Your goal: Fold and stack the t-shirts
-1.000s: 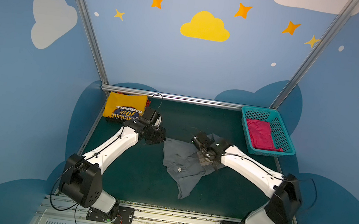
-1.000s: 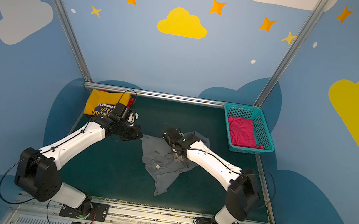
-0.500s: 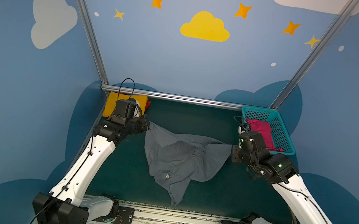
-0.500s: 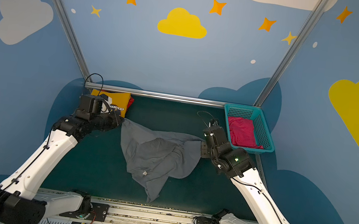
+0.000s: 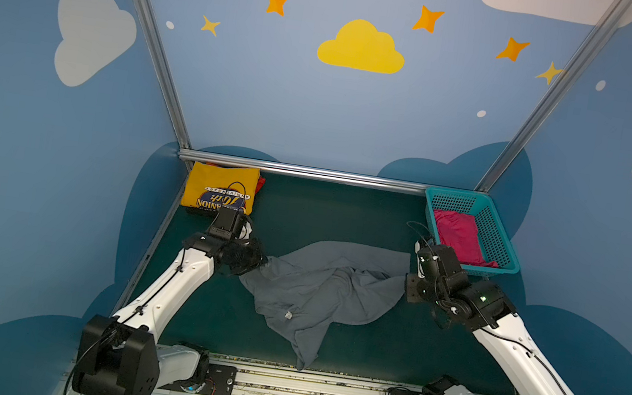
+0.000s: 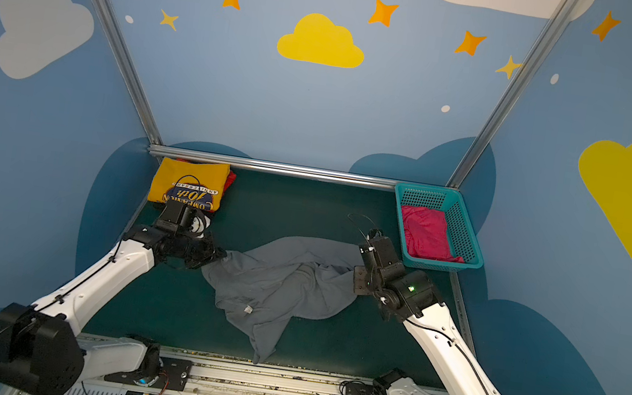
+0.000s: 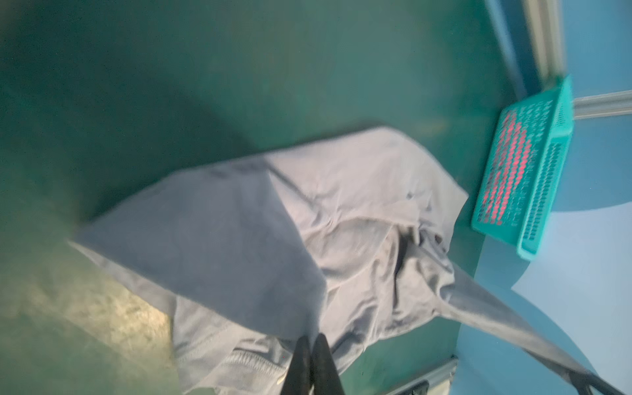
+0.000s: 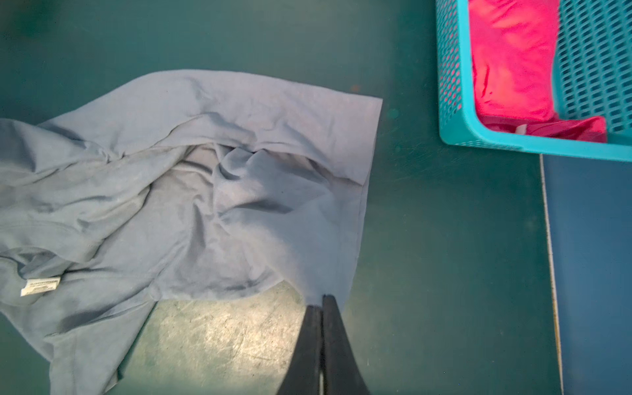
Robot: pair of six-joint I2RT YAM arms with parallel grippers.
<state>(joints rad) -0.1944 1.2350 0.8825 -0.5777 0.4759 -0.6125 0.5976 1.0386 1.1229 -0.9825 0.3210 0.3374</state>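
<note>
I see the grey t-shirt [image 5: 318, 287] lying crumpled across the middle of the green table [image 5: 346, 211], stretched between my two arms. My left gripper [image 7: 311, 338] is pinched on its left edge, and my right gripper [image 8: 321, 302] is clamped on its right hem corner. The yellow t-shirt [image 5: 221, 189] sits folded in the far left corner, and the pink t-shirt [image 5: 457, 237] lies in the teal basket [image 5: 503, 241] at far right.

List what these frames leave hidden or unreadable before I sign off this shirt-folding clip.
- Red cloth under the yellow t-shirt: both top views show only an edge; the yellow t-shirt covers the rest.
- Label text on the grey t-shirt: too small to read in the right wrist view.
- Which part of the grey t-shirt the left hand pinches: the left wrist view is blurred, and the arm covers it in both top views.
</note>
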